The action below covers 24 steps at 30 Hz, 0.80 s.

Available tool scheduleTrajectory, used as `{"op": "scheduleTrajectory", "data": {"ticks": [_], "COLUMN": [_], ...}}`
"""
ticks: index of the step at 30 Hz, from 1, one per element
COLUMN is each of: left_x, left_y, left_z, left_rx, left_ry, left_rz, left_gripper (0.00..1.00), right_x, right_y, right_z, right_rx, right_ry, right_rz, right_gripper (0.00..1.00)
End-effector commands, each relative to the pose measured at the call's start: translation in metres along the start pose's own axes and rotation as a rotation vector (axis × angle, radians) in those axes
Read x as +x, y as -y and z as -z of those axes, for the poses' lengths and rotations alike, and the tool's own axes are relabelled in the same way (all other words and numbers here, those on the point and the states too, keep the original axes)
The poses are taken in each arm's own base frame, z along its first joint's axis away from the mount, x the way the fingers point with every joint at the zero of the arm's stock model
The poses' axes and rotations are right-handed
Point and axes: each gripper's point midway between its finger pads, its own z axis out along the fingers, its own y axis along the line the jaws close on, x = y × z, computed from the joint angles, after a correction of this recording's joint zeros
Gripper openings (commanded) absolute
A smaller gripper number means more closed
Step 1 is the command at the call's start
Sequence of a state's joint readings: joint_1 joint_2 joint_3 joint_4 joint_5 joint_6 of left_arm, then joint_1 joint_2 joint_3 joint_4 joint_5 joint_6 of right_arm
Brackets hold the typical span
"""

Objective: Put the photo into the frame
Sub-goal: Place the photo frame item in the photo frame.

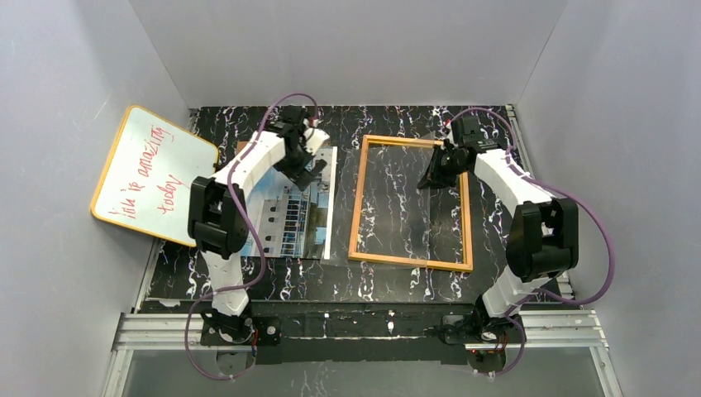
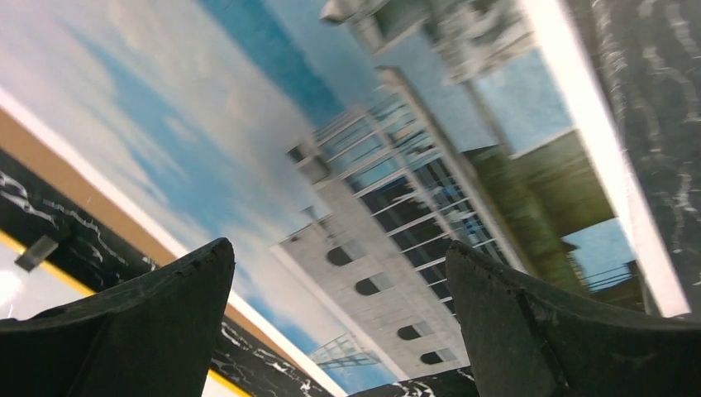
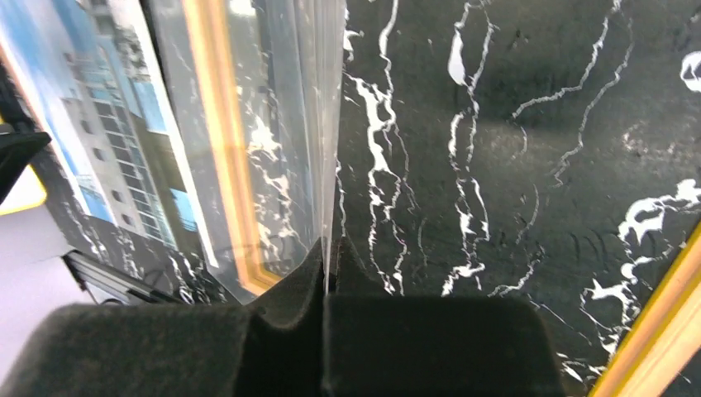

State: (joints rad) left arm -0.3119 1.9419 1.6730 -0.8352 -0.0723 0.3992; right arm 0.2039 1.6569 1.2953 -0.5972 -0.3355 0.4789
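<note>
Nearest the lens, the right gripper [image 3: 329, 266] is clenched on the edge of one clear pane [image 3: 281, 124]; the left gripper [image 2: 337, 248] is spread wide just above the one photo [image 2: 248, 124]; it is laid picture-up on the counter [image 1: 372, 285], left of the one frame [image 1: 409, 261], long axis near-to-far, sky toward the left; one brown board [image 2: 50, 169] is seen beneath it; one whiteboard [image 1: 153, 174] is seen far left.
</note>
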Motion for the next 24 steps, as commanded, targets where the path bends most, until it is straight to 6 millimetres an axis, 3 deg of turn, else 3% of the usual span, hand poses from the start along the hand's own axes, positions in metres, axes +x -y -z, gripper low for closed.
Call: {"op": "scheduleTrajectory", "data": {"ticks": [1,9,15,18,24], "left_x": [-0.010,-0.025,-0.028,-0.029,-0.025], "left_y": [0.027,0.067,0.087,0.093,0.103], "left_z": [0.000,-0.021,-0.040,-0.049,-0.061], "left_rx": [-0.008,0.020,-0.001,-0.015,-0.020], "left_ry": [-0.005,-0.016,-0.029,-0.037,-0.062], "left_rz": [-0.050,-0.130,-0.184,-0.202,-0.234], "left_gripper": [0.98,0.98,0.98,0.98,0.98], "right_x": [0.007,-0.006,-0.013,-0.010,0.002], "right_y": [0.042,0.064,0.059,0.064,0.071], "right_z": [0.007,0.008,0.006,0.003,0.002], "right_rx": [0.176,0.183,0.080,0.076,0.015], "right_ry": [-0.028,0.015,0.045,0.026,-0.001], "right_rz": [0.052,0.004,-0.009,-0.025,-0.116], "right_gripper": [0.01,0.05,0.22,0.28,0.50]}}
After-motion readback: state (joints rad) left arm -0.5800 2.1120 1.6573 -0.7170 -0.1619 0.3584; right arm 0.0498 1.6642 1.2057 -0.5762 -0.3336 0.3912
